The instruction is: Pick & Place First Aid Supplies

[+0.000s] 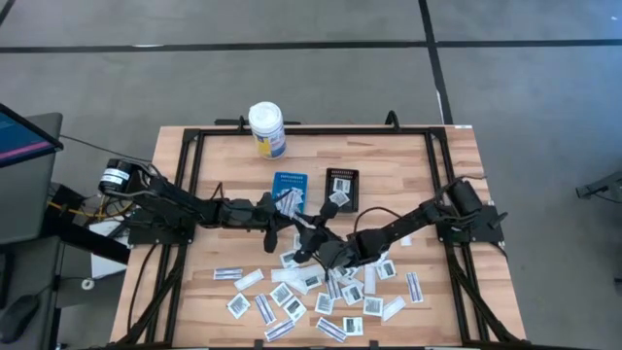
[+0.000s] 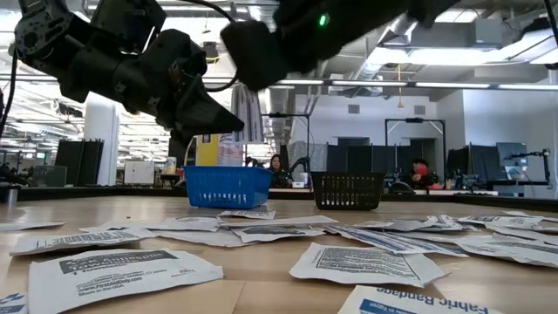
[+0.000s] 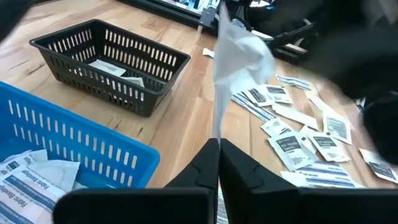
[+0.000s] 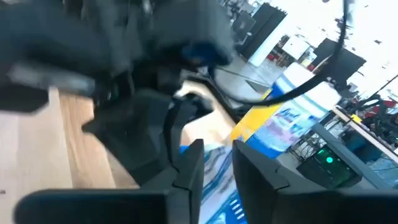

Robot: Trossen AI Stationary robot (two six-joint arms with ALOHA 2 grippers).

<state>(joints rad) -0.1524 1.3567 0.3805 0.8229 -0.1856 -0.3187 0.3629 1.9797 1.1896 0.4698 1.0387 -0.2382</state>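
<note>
Several small white paper packets (image 1: 321, 292) lie flat and scattered on the near half of the table, also seen in the low view as packets (image 2: 357, 262). My left gripper (image 3: 218, 146) is shut on one white packet (image 3: 239, 50), lifted over the table just near the blue tray (image 1: 290, 191). That gripper shows in the high view as left gripper (image 1: 294, 224). My right gripper (image 4: 216, 163) is open and hovers close beside it, over the far edge of the pile, as right gripper (image 1: 313, 248) in the high view. Its fingers face the left arm. My left gripper pinches the white packet between its two fingers by one narrow edge (image 3: 217, 124). The packet sticks out past the fingertips, edge-on beside them and twisting to show its flat face farther out. It is lifted clear of the table.
The blue tray (image 3: 68, 140) holds a few packets, and the black tray (image 3: 109, 62) beside it holds some too. A white bottle with a yellow label (image 1: 267, 129) stands at the far edge. Black rails (image 1: 185, 165) frame the table top.
</note>
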